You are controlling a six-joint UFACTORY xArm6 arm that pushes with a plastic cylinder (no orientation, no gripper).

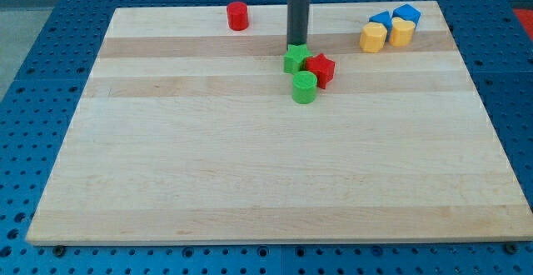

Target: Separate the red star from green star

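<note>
The red star [321, 68] lies on the wooden board [250, 158] right of the middle, near the view's top. The green star [296, 59] touches its left side. A green cylinder [304, 87] stands just below both, touching them. My tip [297, 44] is at the green star's top edge, touching or nearly touching it, up and left of the red star.
A red cylinder [238, 15] stands near the top edge, left of the rod. At the top right is a cluster: two yellow blocks [373, 37] [401, 32] and two blue blocks [381, 19] [407, 13] behind them.
</note>
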